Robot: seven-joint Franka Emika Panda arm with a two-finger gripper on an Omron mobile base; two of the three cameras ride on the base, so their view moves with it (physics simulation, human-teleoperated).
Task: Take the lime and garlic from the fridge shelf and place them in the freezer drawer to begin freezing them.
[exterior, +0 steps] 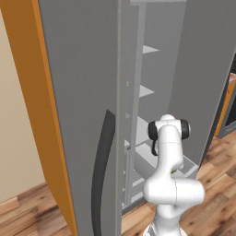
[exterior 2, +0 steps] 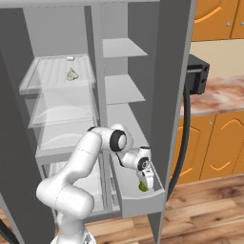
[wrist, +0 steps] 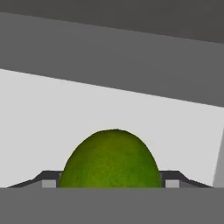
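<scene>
Simulated kitchen: wood-plank floor (exterior 2: 209,209), orange cabinets (exterior 2: 217,143) under a marbled counter (exterior 2: 219,95), tall grey fridge (exterior 2: 62,28) standing open, its door (exterior: 83,115) swung wide across the left base view.

Inside, on the left: stacked translucent shelf panels. Topmost, the ribbed fridge shelf (exterior 2: 52,71) with a small white tab (exterior 2: 70,58) at its back edge. On that shelf, toward the front and a little right of middle, the garlic (exterior 2: 72,75), a pale lumpy bulb, well apart from the arm. On the right: plain opaque grey shelves (exterior 2: 121,47).

Low in the right compartment, pulled out forward: the freezer drawer (exterior 2: 143,202), a shallow pale grey box with straight walls.

White arm (exterior 2: 76,167) bent across the fridge front, wrist turned down into the drawer. Gripper (exterior 2: 144,186) low inside the drawer, near its front right corner. Between the two fingers, the lime (exterior 2: 142,187); green skin seen just under the hand in the right base view.

From the hand view: lime (wrist: 111,159) centred and close, dark finger tips (wrist: 173,177) flanking it on both sides, pale drawer floor (wrist: 52,113) beyond and grey drawer wall (wrist: 109,52) above that. Fingers clasped on the lime, both tips hard against its sides. Cannot tell whether the lime touches the drawer floor.
</scene>
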